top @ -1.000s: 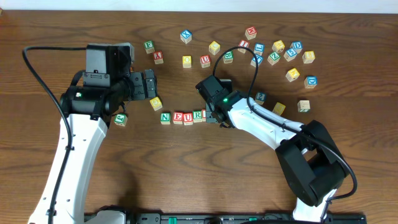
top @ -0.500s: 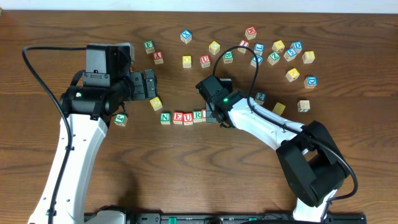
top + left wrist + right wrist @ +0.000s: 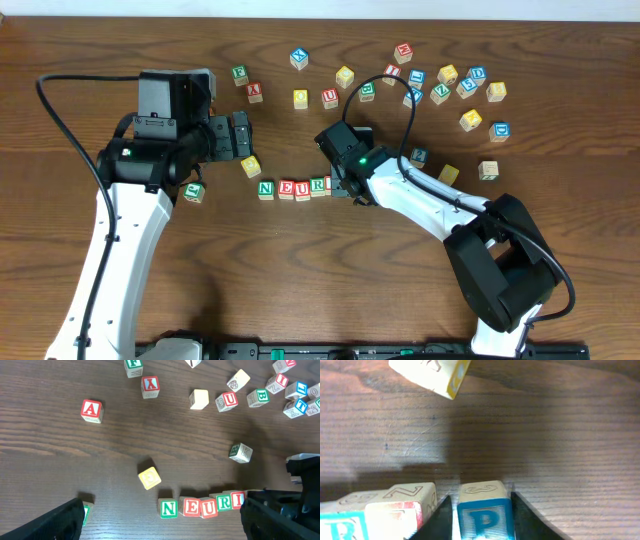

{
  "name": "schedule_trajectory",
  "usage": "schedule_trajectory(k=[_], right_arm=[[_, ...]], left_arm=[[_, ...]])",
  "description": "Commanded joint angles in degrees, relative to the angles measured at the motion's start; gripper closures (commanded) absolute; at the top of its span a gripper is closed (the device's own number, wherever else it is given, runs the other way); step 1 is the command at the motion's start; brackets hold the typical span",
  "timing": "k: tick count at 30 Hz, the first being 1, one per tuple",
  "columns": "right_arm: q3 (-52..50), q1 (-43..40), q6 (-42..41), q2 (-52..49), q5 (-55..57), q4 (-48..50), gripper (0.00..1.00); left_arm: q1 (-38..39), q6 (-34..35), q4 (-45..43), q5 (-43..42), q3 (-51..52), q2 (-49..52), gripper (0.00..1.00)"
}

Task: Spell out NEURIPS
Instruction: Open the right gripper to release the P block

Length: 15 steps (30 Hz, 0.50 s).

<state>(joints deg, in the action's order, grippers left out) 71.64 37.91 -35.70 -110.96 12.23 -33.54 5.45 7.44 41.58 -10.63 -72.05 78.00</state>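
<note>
NEURIPS row (image 3: 295, 187) lies on the table (image 3: 300, 290), long axis left-right in the overhead view. N, E, U, R, I are readable. The right gripper (image 3: 345, 188) is at the row's I end, the nearer of the two. The left gripper (image 3: 240, 136) hangs off beyond the N end, jaws spread wide, empty. P cube (image 3: 484, 515) rests on the wood just beside the row's end, with both fingers (image 3: 442, 520) pressed against its sides. S not located among the loose cubes (image 3: 450, 85).

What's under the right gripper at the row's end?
A blue P cube sits between the fingers of the right gripper, next to a red-faced cube. Overhead, the gripper hides it; whether the fingers grip it is unclear.
</note>
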Motion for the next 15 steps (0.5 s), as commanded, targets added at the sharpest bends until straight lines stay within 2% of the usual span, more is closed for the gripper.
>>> schedule_trajectory(k=[1, 3, 5, 9, 15], right_arm=[[-0.26, 0.39, -0.48, 0.04, 0.33, -0.07, 0.87], [-0.26, 0.39, -0.48, 0.04, 0.33, -0.07, 0.89], [-0.26, 0.39, -0.48, 0.04, 0.33, -0.07, 0.69], [-0.26, 0.39, -0.48, 0.04, 0.33, -0.07, 0.54], [-0.26, 0.39, -0.48, 0.04, 0.33, -0.07, 0.48]], left_arm=[[-0.09, -0.33, -0.02, -0.33, -1.31, -0.52, 0.02], [-0.09, -0.35, -0.02, -0.33, -1.31, -0.52, 0.02], [-0.09, -0.33, 0.0, -0.33, -1.31, -0.52, 0.02], [-0.09, -0.33, -0.02, -0.33, -1.31, -0.52, 0.02], [-0.09, -0.33, 0.0, -0.33, -1.31, -0.52, 0.02]])
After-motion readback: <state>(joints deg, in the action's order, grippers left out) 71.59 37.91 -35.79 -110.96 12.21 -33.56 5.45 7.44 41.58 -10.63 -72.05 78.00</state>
